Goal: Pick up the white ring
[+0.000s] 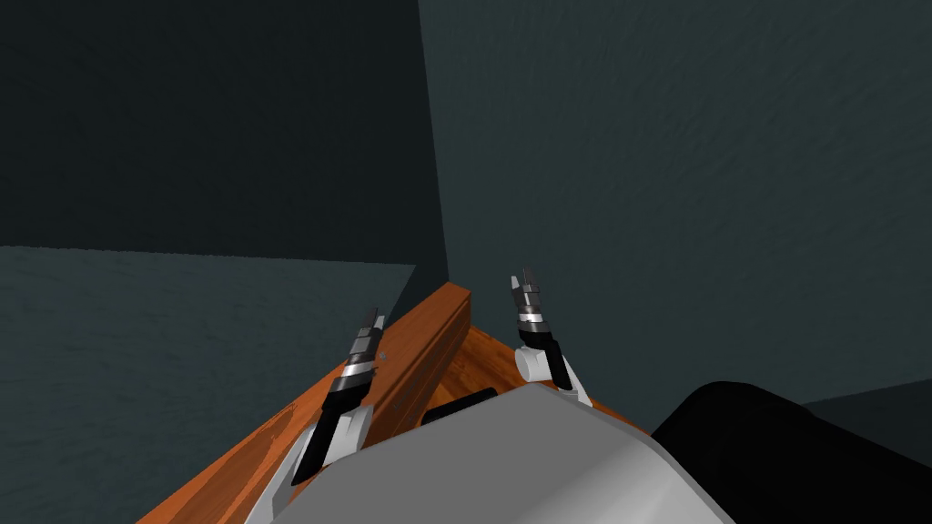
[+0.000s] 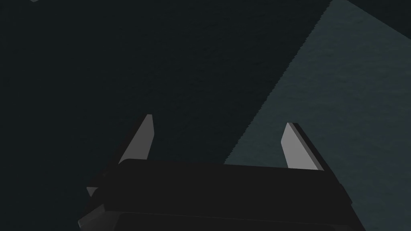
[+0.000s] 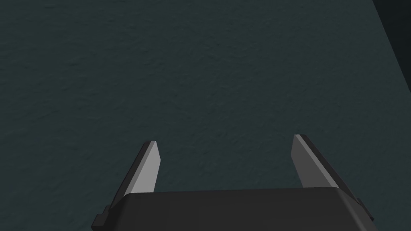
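In the head view my left gripper [image 1: 373,315] points up and away over the raised rail of an orange-brown wooden piece of furniture [image 1: 437,332]. A tiny pale speck [image 1: 383,356] sits by the rail next to that gripper, too small to tell what it is. My right gripper [image 1: 525,277] is raised over the same furniture's far corner. In the left wrist view the left gripper [image 2: 219,120] is open, with nothing between its fingers. The right gripper [image 3: 224,139] is open too and holds nothing, facing a dark grey-green wall.
Dark grey-green walls [image 1: 683,164] meet in a corner just behind the furniture. A small black object [image 1: 460,405] lies on the wood near my chest. A rounded black shape [image 1: 774,455] sits low on the right.
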Controlling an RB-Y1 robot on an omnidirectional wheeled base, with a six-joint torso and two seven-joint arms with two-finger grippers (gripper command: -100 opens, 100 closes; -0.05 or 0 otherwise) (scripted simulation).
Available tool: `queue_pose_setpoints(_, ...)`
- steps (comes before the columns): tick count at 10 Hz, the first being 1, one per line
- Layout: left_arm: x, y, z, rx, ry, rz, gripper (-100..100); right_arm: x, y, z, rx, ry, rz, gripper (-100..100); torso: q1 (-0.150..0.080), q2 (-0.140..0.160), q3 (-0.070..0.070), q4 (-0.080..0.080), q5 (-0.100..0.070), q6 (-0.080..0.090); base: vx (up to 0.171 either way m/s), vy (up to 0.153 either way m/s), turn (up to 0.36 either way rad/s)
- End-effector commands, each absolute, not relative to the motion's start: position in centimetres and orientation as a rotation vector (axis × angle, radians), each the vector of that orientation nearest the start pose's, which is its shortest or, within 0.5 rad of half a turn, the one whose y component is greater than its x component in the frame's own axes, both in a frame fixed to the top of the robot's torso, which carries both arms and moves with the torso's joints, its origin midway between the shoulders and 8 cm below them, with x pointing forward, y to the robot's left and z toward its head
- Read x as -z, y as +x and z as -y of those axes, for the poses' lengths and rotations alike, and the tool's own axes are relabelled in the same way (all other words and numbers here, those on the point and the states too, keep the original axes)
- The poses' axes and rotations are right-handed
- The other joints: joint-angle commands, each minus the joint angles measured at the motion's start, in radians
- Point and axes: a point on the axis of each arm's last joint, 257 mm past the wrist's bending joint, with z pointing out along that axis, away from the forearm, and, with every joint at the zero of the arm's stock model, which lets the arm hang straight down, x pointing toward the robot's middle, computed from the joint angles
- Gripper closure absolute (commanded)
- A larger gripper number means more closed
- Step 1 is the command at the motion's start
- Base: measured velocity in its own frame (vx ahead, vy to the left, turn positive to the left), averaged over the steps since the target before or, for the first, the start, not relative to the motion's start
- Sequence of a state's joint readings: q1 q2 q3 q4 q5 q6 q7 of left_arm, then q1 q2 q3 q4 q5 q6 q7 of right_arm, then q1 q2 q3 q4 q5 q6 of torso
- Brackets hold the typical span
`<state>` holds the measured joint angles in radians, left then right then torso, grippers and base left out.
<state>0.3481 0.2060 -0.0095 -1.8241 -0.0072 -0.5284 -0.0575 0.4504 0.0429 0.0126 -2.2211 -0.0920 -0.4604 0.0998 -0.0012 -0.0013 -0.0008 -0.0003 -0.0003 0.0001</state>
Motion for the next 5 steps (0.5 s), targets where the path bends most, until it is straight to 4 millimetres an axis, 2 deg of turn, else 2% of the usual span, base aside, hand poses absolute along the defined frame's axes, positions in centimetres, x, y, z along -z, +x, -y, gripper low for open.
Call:
queue_pose_setpoints(1, 14.1, 42.7, -28.9, 1.158, -0.72, -1.032, -100, -0.6, 36.4, 28.7, -1.287, 0.754, -0.586, 0, 0.0, 0.0, 0.0, 0.0, 0.0, 0.0, 0.015, -0.022, 0.02)
queue_pose_setpoints(4, 18.3, 44.0, -31.2, 1.092, -0.795, -1.11, -100, -0.6, 36.4, 28.7, -1.287, 0.754, -0.586, 0, 0.0, 0.0, 0.0, 0.0, 0.0, 0.0, 0.021, -0.029, 0.034)
queue_pose_setpoints(5, 19.1, 44.0, -31.4, 1.085, -0.807, -1.121, -100, -0.6, 36.4, 28.7, -1.287, 0.754, -0.586, 0, 0.0, 0.0, 0.0, 0.0, 0.0, 0.0, 0.015, -0.026, 0.019)
